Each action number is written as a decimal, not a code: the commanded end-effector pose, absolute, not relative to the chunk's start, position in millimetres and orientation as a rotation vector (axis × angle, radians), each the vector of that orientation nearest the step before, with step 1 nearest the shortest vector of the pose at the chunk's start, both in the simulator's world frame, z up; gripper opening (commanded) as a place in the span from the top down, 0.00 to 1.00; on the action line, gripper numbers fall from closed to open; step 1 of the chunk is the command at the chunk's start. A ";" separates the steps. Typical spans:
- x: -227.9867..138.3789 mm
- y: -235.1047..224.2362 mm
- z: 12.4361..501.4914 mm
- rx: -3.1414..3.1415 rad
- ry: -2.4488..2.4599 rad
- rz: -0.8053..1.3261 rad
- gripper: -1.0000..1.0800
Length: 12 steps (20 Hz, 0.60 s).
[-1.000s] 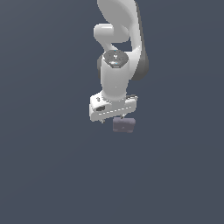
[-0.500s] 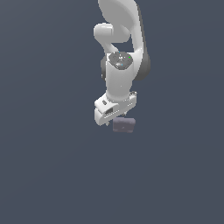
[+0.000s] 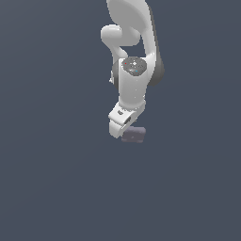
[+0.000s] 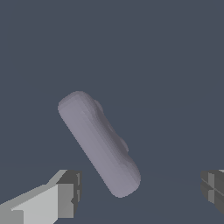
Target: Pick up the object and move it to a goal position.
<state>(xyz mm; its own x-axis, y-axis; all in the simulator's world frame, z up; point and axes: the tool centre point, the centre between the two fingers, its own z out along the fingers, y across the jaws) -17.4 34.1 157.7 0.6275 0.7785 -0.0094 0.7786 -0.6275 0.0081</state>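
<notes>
We see one white arm [image 3: 134, 70] reaching down from the top of the exterior view, its shell smooth, glossy and rounded, with a darker grey band on the side of the wrist and a round, speckled metal-looking cap facing the camera. At its end sits the gripper [image 3: 123, 129], a blocky white piece with flat faces and hard edges, tilted toward the exterior view's left.

In the wrist view we find the gripper's fingers spread wide apart: one pale finger [image 4: 52, 199] with a darker grey, squared pad at its tip, and the other pad [image 4: 213, 186] showing only as a grey block at the frame's edge. Nothing is held between them.

The object [image 4: 99, 144] is a dull greyish-purple box, long and narrow as seen from the wrist, with soft rounded ends and a faintly ribbed, matte surface; a low bump runs along one long side. It lies askew to the line between the two pads and touches neither. In the exterior view the object [image 3: 134, 135] sits just beside the gripper's lower end, on the exterior view's right, against a plain, even slate-grey ground [image 3: 56, 179].
</notes>
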 end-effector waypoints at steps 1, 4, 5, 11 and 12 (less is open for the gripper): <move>-19.5 38.0 156.0 2.772 1.457 -0.008 0.04; -22.1 42.7 154.1 2.707 1.579 -0.007 0.04; -22.9 44.2 153.5 2.684 1.619 -0.007 0.04; -28.0 53.3 150.0 2.538 1.845 -0.005 0.04; -28.8 54.6 149.5 2.516 1.876 -0.004 0.04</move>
